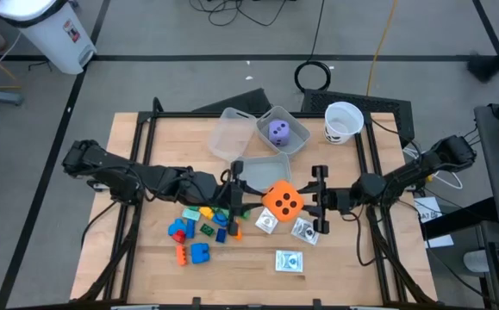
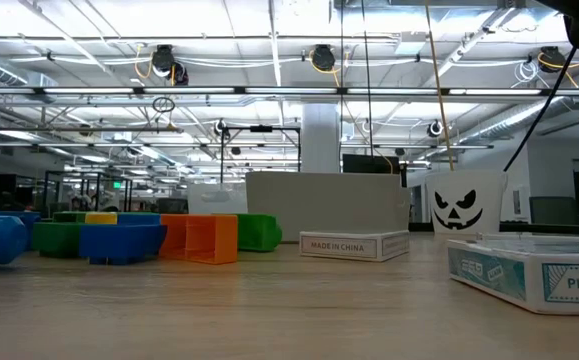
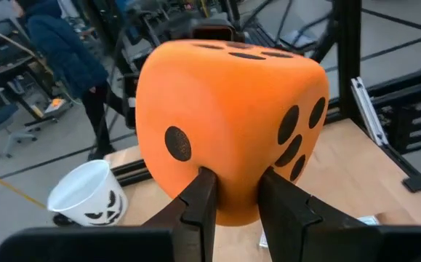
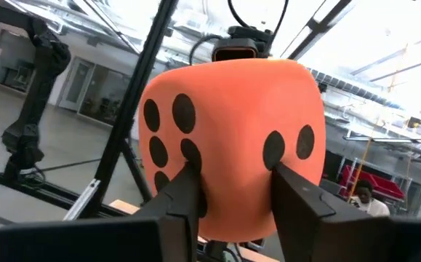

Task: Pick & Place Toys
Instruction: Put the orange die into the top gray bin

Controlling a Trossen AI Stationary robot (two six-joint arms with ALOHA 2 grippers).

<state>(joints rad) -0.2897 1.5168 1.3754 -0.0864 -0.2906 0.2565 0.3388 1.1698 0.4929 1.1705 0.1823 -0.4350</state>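
An orange dotted die [image 1: 282, 200] hangs above the table's middle between my two grippers. My left gripper [image 1: 256, 197] comes at it from the table's left and is shut on it. My right gripper [image 1: 306, 201] comes from the right and is also shut on it. A purple die [image 1: 277, 131] lies in a grey bin [image 1: 294, 145] at the back. Coloured building blocks [image 1: 199, 231] lie in a heap on the table at the front left. Three white patterned boxes [image 1: 289, 261] lie flat in front of the orange die. My left gripper pinches a lower rounded corner of the orange die [image 3: 236, 195] between its two fingers [image 3: 198, 196], coming about level from the table's left. The die is lifted clear of the table. My right gripper pinches the die's lower part on the opposite side [image 4: 232, 196] between its two fingers [image 4: 183, 191], coming from the table's right and slanting upward. The soft surface bulges between the fingers.
A white cup with a black face [image 1: 344, 121] stands at the back right. Two more bins, a clear one [image 1: 234, 133] at the back and a grey one [image 1: 260, 169] behind the orange die, stand on the table. A person [image 3: 57, 51] is in the room beyond the table.
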